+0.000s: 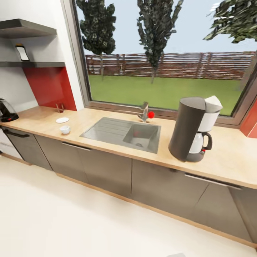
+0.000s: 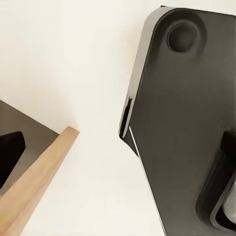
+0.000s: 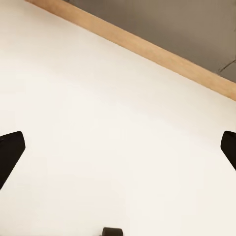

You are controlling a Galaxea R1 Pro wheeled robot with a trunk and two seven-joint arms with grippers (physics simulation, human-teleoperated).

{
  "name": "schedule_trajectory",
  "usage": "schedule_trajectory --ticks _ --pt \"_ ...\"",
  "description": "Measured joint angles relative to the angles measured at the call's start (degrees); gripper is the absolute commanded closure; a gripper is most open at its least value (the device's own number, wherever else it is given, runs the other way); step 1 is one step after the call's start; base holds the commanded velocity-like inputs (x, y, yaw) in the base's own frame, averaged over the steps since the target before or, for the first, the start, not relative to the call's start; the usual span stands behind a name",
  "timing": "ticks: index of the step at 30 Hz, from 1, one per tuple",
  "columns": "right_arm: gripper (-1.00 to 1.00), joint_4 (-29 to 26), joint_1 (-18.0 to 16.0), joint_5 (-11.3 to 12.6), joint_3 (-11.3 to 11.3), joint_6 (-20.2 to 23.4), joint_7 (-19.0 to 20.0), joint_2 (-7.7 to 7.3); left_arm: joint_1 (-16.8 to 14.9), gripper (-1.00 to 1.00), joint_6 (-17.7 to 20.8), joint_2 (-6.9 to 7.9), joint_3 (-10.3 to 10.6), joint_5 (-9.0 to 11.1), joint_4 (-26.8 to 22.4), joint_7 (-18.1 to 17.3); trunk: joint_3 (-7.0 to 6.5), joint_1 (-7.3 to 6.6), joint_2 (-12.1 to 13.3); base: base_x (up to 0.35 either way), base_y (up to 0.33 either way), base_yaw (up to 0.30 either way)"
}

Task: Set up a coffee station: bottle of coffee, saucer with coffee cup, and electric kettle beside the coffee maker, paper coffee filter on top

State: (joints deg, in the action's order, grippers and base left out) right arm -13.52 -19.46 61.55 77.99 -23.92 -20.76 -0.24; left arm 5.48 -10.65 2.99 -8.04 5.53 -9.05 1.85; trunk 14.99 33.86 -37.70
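My right fingers (image 3: 118, 150) are hanging spread wide over the floor (image 3: 98, 123) | left fingers: spread I cannot tell | paper coffee filter (image 1: 213, 104) is sitting atop coffee maker (image 1: 191, 128) on the worktop (image 1: 235, 157).

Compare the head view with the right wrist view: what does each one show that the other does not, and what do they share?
Head view alone: the kitchen countertop with the coffee maker, the paper coffee filter on top of it, the sink, the saucer, the coffee cup, the electric kettle and the bottle of coffee on the shelf.

Right wrist view alone: the right end effector, wide open and empty.

Both: pale floor, grey cabinet fronts and a wooden plinth.
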Motion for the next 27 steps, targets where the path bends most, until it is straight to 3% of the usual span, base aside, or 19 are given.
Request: schedule_trajectory --ticks 16,27 --pt "-1.00 0.00 0.00 0.00 0.00 0.00 -0.06 0.00 -0.01 -1.00 0.00 -0.09 0.00 0.00 -0.07 -0.05 0.23 0.00 0.00 0.285 0.227 0.276" --pt "-1.00 0.02 0.00 0.00 0.00 -0.01 -0.02 -0.06 0.02 -1.00 -0.07 -0.09 0.02 -0.04 -0.08 -0.10 0.22 0.00 -0.01 0.324 0.050 0.280"
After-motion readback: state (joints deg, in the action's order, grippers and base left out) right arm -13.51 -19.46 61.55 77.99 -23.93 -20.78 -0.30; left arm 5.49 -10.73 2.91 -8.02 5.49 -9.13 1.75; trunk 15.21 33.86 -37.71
